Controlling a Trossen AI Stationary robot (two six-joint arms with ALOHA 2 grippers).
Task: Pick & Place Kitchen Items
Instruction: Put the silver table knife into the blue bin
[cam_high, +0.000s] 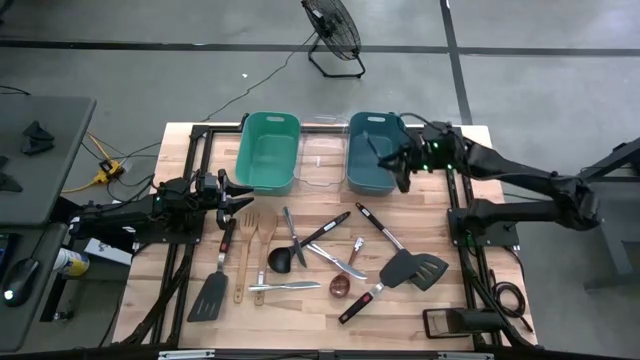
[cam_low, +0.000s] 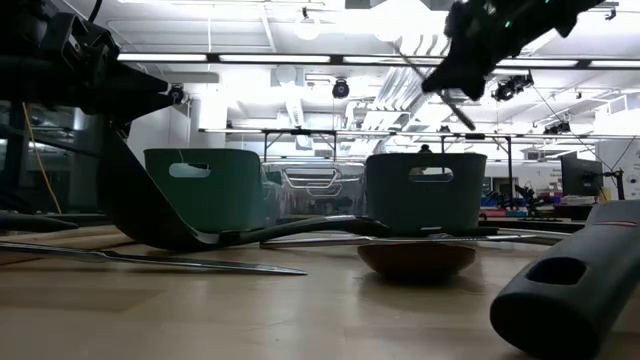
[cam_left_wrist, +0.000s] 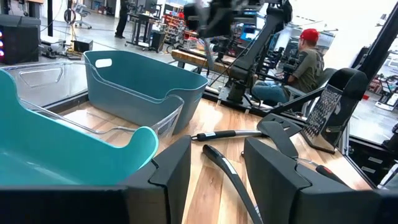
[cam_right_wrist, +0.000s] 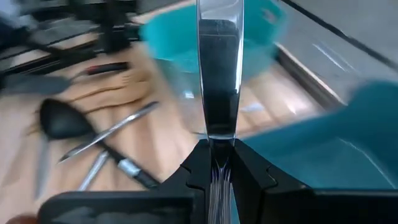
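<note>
In the right wrist view, the slim metal utensil (cam_right_wrist: 219, 74) clamped in the right gripper (cam_right_wrist: 217, 163) runs off the upper edge, so its working end cannot be told. The ladle (cam_right_wrist: 59, 118) and cutlery left of it are smeared by blur. In the low view, a dark handle (cam_low: 570, 285) is cut off at the lower right corner, and the left arm (cam_low: 70, 60) is cut off at the upper left. In the left wrist view, the right arm's gripper (cam_left_wrist: 211, 15) at the upper centre is blurred, and what it carries is too indistinct to name. In the high view, the clear bin (cam_high: 322, 150) is barely visible between its neighbours.
</note>
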